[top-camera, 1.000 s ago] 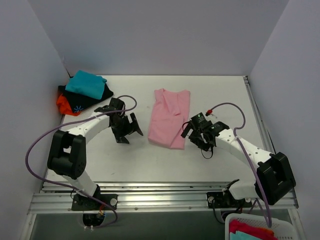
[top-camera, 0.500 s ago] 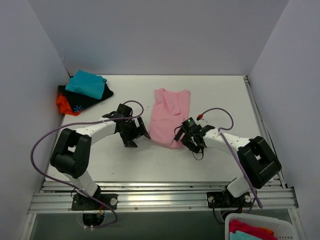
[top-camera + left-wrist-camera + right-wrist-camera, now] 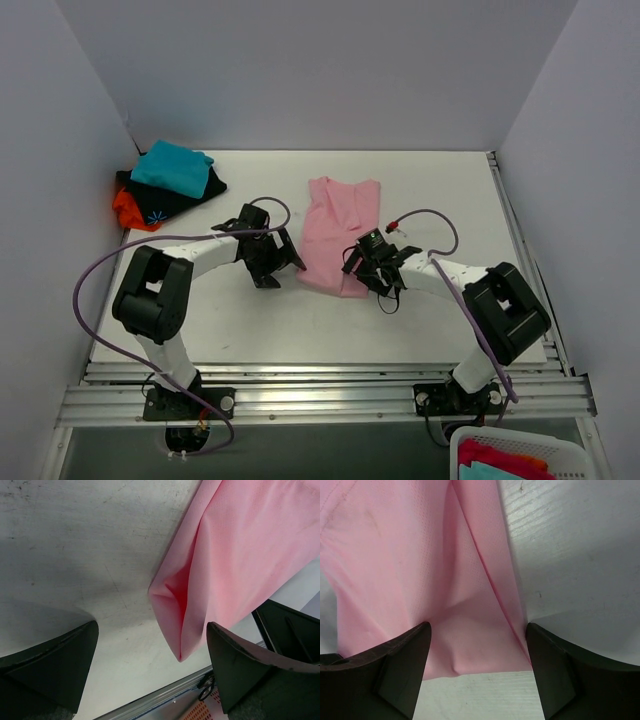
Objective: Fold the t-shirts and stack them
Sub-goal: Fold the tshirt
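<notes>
Two pink t-shirt (image 3: 340, 225) corners half-hidden beneath left claw (image 3: 282, 268), right claw (image 3: 364, 272)

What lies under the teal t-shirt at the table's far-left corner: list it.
A black t-shirt with a blue starburst print, and an orange-red t-shirt poking out at the left. Anything else beneath is covered.
</notes>
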Robot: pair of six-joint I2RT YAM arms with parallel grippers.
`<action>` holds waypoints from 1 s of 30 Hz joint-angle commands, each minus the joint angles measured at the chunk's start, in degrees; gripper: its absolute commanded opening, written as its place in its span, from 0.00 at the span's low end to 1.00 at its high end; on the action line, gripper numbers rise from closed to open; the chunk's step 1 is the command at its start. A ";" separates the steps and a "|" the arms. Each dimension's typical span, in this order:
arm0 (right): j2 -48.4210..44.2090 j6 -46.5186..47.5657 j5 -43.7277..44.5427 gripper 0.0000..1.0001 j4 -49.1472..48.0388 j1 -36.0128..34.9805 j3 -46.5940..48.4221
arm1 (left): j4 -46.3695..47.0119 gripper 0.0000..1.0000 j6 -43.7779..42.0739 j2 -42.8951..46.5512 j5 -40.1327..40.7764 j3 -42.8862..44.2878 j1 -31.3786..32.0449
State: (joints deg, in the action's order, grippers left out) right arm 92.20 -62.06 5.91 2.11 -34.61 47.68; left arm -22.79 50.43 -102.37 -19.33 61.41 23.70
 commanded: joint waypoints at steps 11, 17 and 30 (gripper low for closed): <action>0.88 -1.74 -0.64 0.39 1.58 -0.55 -6.10 | 7.05 0.75 3.17 -3.54 -0.71 -0.50 2.93; -1.41 -2.27 -0.11 0.20 2.72 -0.55 -8.65 | 8.02 0.56 3.88 -6.70 -0.97 1.34 4.51; -6.24 -2.89 0.68 0.00 5.79 -0.55 -11.29 | 3.20 0.02 2.74 -5.67 0.52 3.11 6.18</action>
State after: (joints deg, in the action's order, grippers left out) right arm 87.48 -65.39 5.61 -2.50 -34.61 38.89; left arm -15.75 55.05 -109.89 -21.56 64.18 29.19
